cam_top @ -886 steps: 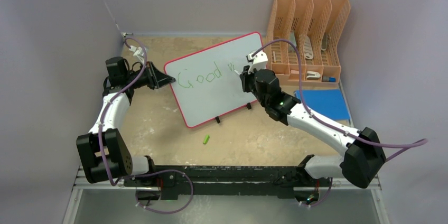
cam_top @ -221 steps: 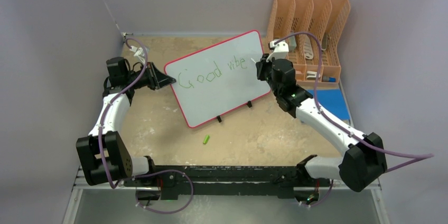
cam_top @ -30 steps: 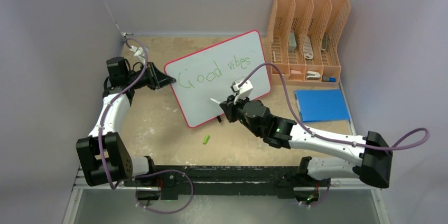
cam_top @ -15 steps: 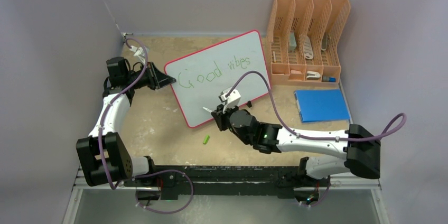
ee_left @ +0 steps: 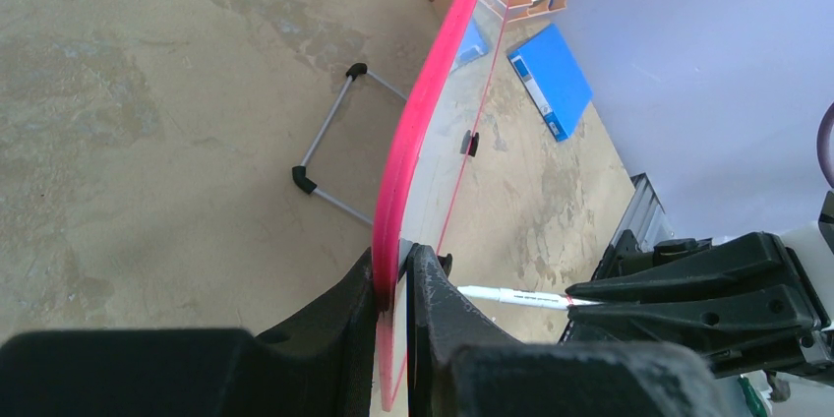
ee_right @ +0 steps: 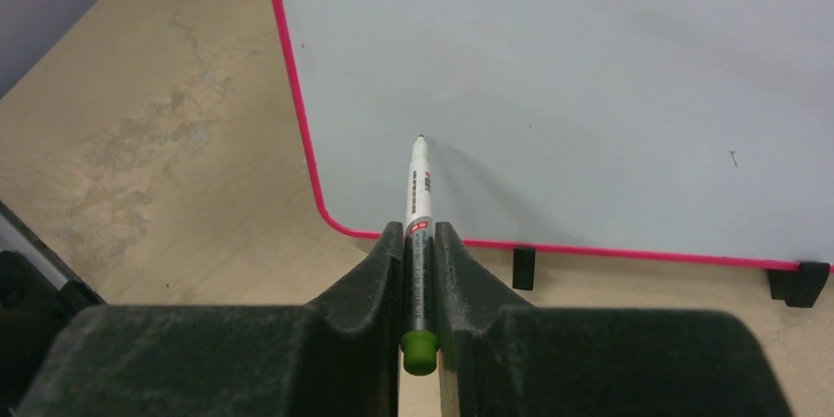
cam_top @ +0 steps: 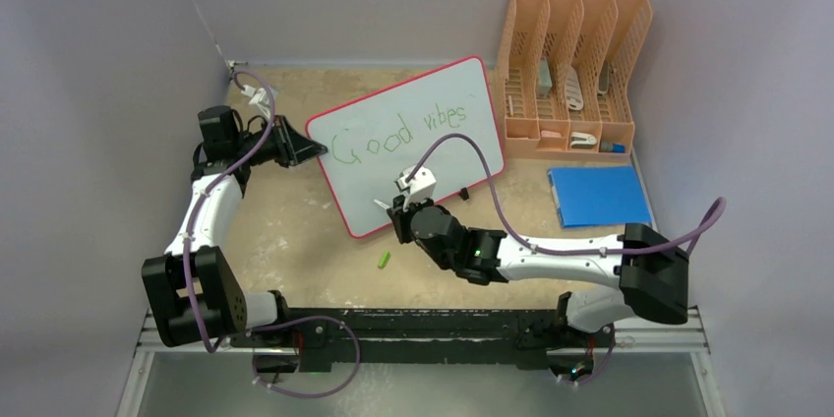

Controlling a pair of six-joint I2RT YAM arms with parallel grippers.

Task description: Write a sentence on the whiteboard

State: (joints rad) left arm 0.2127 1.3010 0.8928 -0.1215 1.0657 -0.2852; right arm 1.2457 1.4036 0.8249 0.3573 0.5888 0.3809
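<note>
Whiteboard [cam_top: 366, 191] looks light, stiff and slick, propped on small feet, so it would likely skid under pen pressure; its red rim is the sensible hold. The left pincer [ee_left: 395, 268] is clamped there, the board stretching ahead of it. The right pincer [ee_right: 418, 232] is clamped on a green marker [ee_right: 420, 181], tip near the board's lower corner just ahead. Earlier the sentence [cam_top: 398, 134] read "Good" and the start of "vibes"; now it reads "Good vibes", and this pincer has dropped below that line.
</note>
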